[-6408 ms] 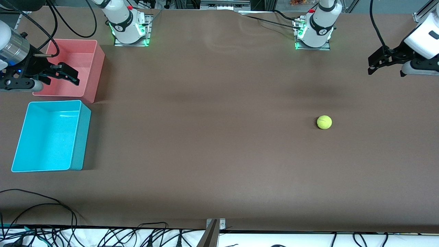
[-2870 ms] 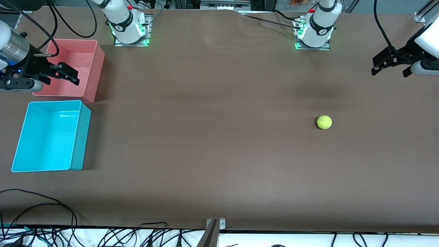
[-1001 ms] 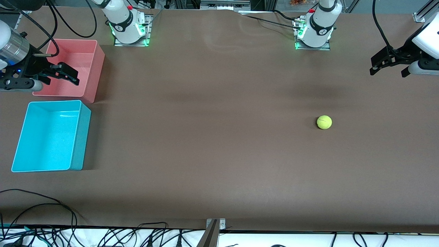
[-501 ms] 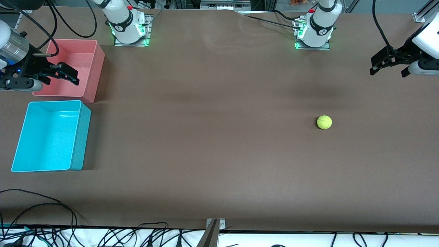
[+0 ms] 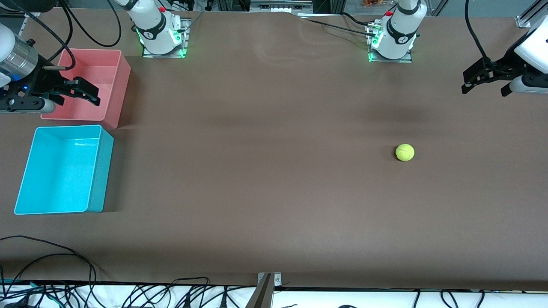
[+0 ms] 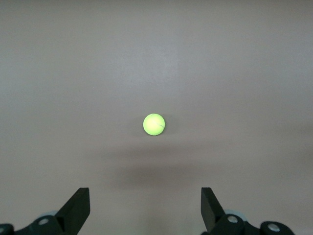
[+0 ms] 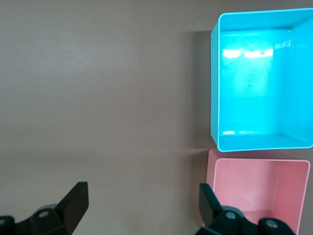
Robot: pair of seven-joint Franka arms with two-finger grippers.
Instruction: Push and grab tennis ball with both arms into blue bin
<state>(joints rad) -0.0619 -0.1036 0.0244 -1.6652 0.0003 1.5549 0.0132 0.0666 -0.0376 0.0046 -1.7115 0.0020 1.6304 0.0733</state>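
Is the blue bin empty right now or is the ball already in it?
Empty. The blue bin shows only its bare floor in the front and right wrist views; the tennis ball lies on the table toward the left arm's end.

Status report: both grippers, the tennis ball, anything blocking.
Left gripper open, high over table's end. Right gripper open over pink bin. Tennis ball untouched, blue bin empty. Nothing between them.
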